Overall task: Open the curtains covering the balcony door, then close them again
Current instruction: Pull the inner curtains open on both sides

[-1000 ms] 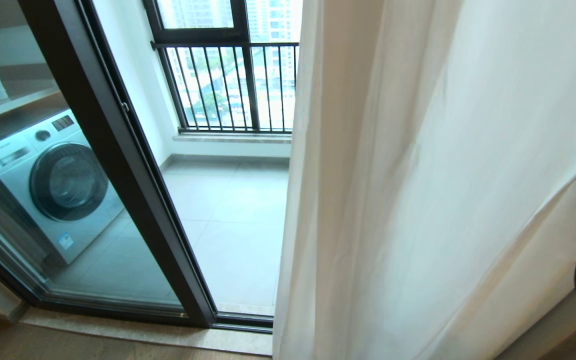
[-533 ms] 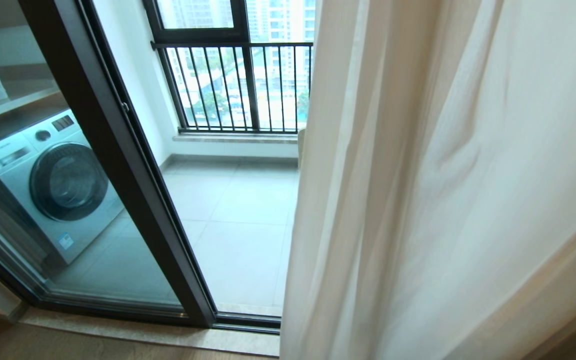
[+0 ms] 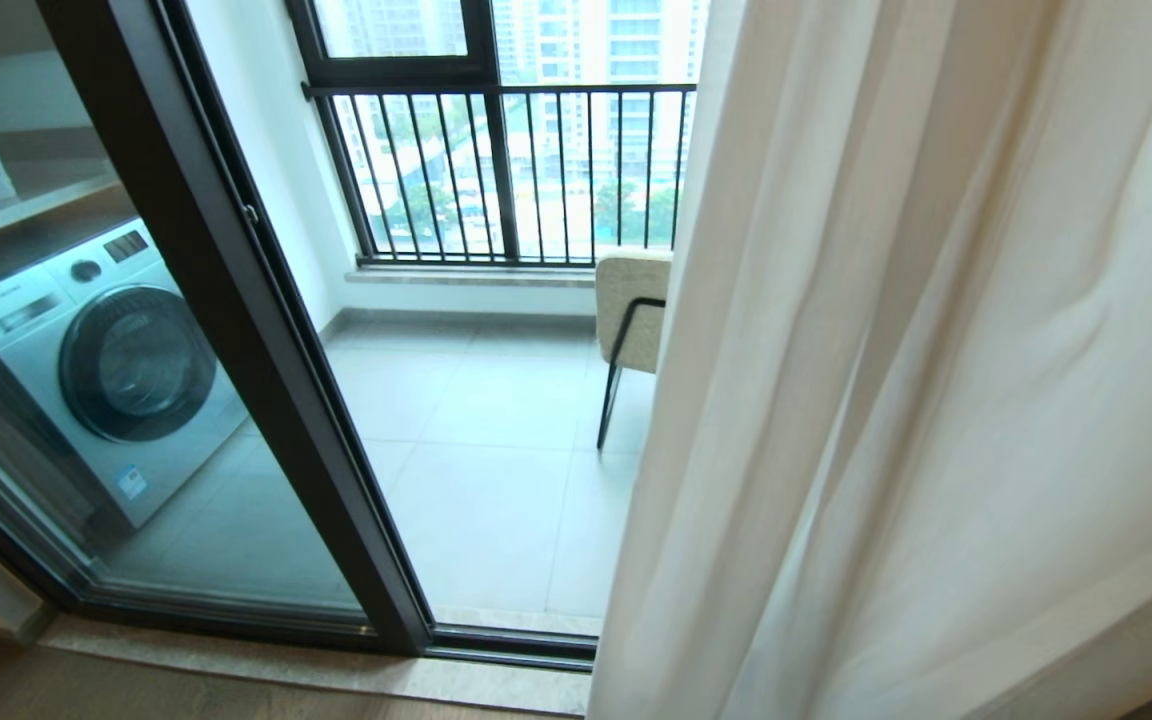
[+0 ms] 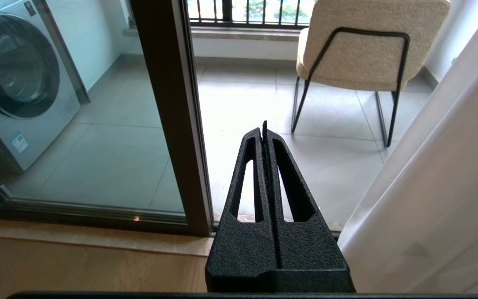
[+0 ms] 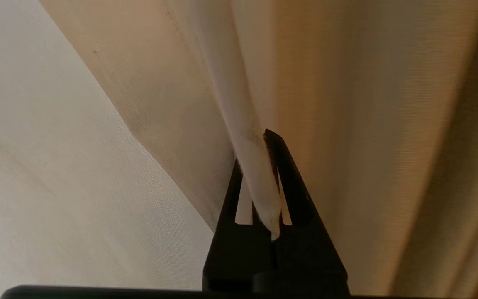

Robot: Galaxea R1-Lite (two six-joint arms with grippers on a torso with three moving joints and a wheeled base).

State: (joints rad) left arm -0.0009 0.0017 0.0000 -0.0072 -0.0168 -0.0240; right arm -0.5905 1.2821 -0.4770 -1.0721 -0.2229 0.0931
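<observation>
Your right gripper point(image 5: 270, 137) pinches a fold of the curtains point(image 3: 916, 380) beside the balcony door point(image 3: 236, 330); left gripper point(image 4: 264, 129) pressed together, empty.

Curtains point(image 3: 916, 400) fill the whole right half of the head view, top to bottom, a soft wall of pleats. Right gripper point(image 5: 269, 137) is buried in them, pinched on a fold, cloth close all round it. Centre of the frame is the open lane: bare balcony tiles point(image 3: 476, 470) between the dark door frame point(image 3: 236, 330) on the left and the curtain edge. A chair point(image 3: 631, 320) pokes out from behind that edge, centre right. Railing point(image 3: 496, 175) closes off the far end, upper centre. Left of the frame, glass blocks the way to the washing machine point(image 3: 101, 370). Left gripper point(image 4: 265, 128), jaws together, points at the clear tiles, with the door frame to one side of it and the curtain to the other.
</observation>
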